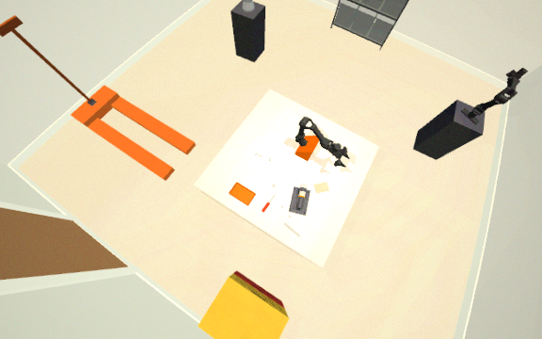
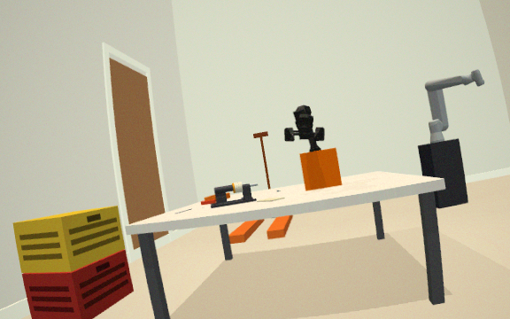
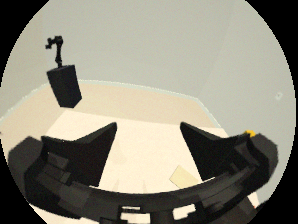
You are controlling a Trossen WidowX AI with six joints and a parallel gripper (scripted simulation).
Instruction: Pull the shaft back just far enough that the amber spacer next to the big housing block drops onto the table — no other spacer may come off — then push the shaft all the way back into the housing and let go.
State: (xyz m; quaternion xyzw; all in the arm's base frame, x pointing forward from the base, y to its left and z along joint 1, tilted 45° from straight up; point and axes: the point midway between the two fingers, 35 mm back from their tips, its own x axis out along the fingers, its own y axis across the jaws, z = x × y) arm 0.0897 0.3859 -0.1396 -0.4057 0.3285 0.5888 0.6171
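Observation:
The dark fixture stands on the white table. Its big housing block is at one end and a thinner post at the other. The amber spacer sits on the shaft beside the housing block, with pale spacers between it and the post. The shaft's thin end sticks out past the post. My gripper is open and empty, raised above the table, well away from the fixture, which is out of the wrist view.
My arm stands on an orange block. A pale yellow pad lies near the fixture. An orange tray, a red-handled tool and a thin rod lie around it.

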